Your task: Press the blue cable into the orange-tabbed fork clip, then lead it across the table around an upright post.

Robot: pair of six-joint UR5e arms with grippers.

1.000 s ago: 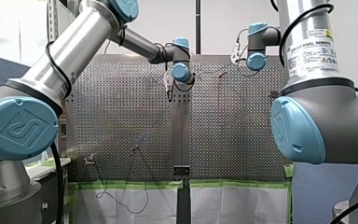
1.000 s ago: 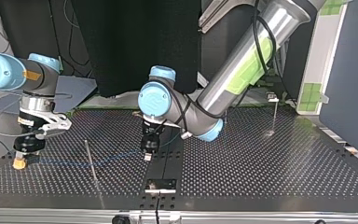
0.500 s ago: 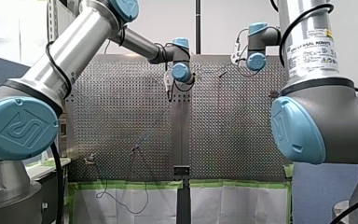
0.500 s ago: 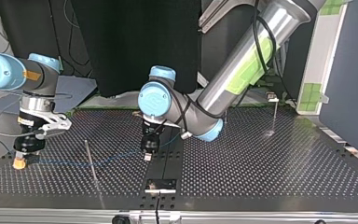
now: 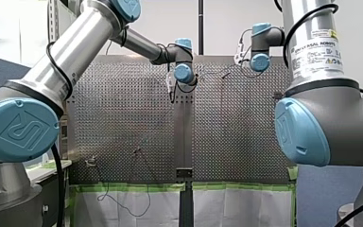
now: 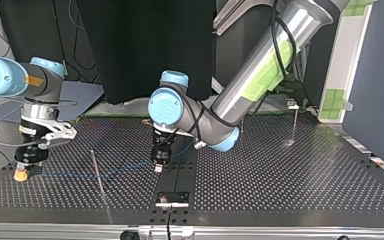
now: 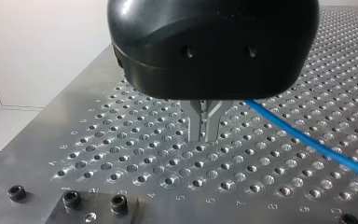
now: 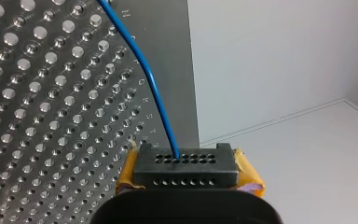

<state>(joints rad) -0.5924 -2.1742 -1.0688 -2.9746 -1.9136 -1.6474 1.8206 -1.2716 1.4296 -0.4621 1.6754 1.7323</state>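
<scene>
One thin blue cable (image 8: pixel 156 100) curves over the holed bench (image 8: pixel 51 116) and runs in between the yellow-padded tips of my right claw (image 8: pixel 184 165), which is closed on it. In the top view it stretches low across the bench to my left claw (image 7: pixel 205 126), crossing one thin upright post (image 6: pixel 98 175); I cannot tell on which side. A second post (image 6: pixel 294 124) stands well apart, at that view's right. My left claw's two metal fingers are pressed together just above the bench. The cable comes out beside them, and whether they pinch it is hidden. Three black screws (image 7: pixel 72 199) sit near the bench edge.
</scene>
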